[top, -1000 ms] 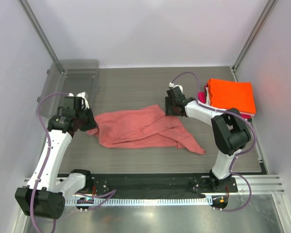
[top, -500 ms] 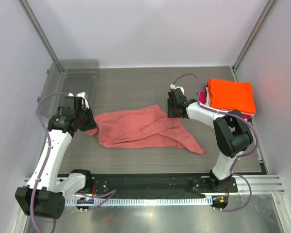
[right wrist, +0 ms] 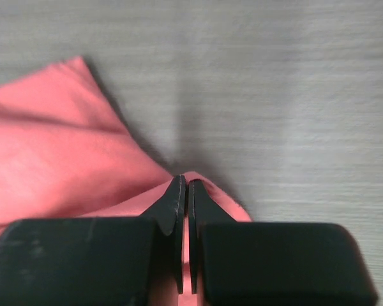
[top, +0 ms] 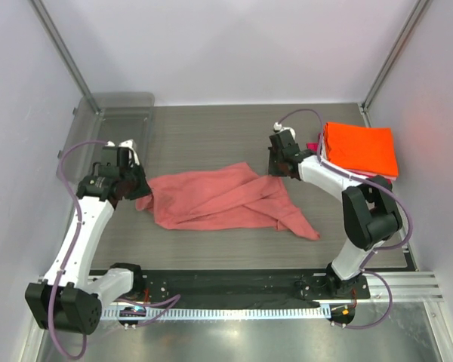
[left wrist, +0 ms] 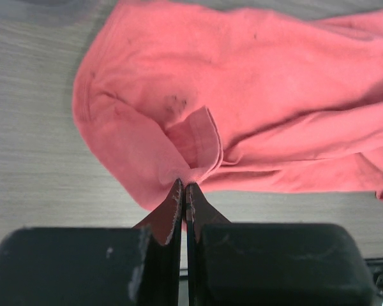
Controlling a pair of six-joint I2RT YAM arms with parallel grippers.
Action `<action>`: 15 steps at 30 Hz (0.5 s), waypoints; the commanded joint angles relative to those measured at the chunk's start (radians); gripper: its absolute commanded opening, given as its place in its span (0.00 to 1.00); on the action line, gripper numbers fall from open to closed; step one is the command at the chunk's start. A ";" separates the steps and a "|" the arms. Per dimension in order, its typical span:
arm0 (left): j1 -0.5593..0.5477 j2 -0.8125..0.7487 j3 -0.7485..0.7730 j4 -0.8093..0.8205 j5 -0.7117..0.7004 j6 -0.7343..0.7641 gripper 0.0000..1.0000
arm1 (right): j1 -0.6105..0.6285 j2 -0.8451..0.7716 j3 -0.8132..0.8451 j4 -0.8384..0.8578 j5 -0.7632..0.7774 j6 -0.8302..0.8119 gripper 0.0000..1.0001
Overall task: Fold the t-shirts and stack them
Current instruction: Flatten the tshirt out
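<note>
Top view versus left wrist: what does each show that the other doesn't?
Only the top view: the orange shirt folded at far right, the tray at far left, and the right gripper closed at the pink shirt's far right corner. Only the left wrist: the hem fold pinched in the left gripper, and dark specks on the cloth. Both: the pink shirt, crumpled, with the left gripper shut on its edge.

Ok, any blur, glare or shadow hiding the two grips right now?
Top external: sharp, evenly lit. Left wrist: salmon-pink t-shirt crisp at the shut left gripper. Right wrist: softer focus, faint shadow beside the shirt, right gripper shut on its edge.
</note>
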 commanded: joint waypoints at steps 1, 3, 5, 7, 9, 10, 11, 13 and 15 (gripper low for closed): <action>0.006 0.103 0.099 0.131 -0.040 -0.015 0.00 | -0.076 -0.053 0.120 0.012 -0.026 0.029 0.01; 0.007 0.164 0.214 0.089 -0.014 -0.034 0.00 | -0.108 -0.052 0.211 -0.008 -0.057 0.039 0.01; 0.007 0.230 0.365 0.075 0.007 -0.045 0.00 | -0.147 -0.072 0.296 -0.023 -0.075 0.042 0.01; 0.007 0.272 0.473 0.057 -0.020 -0.048 0.00 | -0.166 -0.082 0.362 -0.046 -0.085 0.039 0.01; 0.007 0.356 0.700 -0.027 -0.092 -0.042 0.00 | -0.197 -0.096 0.473 -0.092 -0.105 0.022 0.01; 0.010 0.384 0.800 -0.067 -0.109 -0.038 0.00 | -0.209 -0.102 0.516 -0.114 -0.111 0.020 0.01; 0.012 0.417 0.887 -0.136 -0.123 -0.032 0.00 | -0.237 -0.112 0.589 -0.150 -0.120 0.014 0.01; 0.016 0.497 1.156 -0.223 -0.150 -0.031 0.00 | -0.265 -0.153 0.649 -0.181 -0.134 0.014 0.01; 0.018 0.552 1.408 -0.273 -0.161 -0.035 0.00 | -0.305 -0.214 0.714 -0.189 -0.144 0.017 0.01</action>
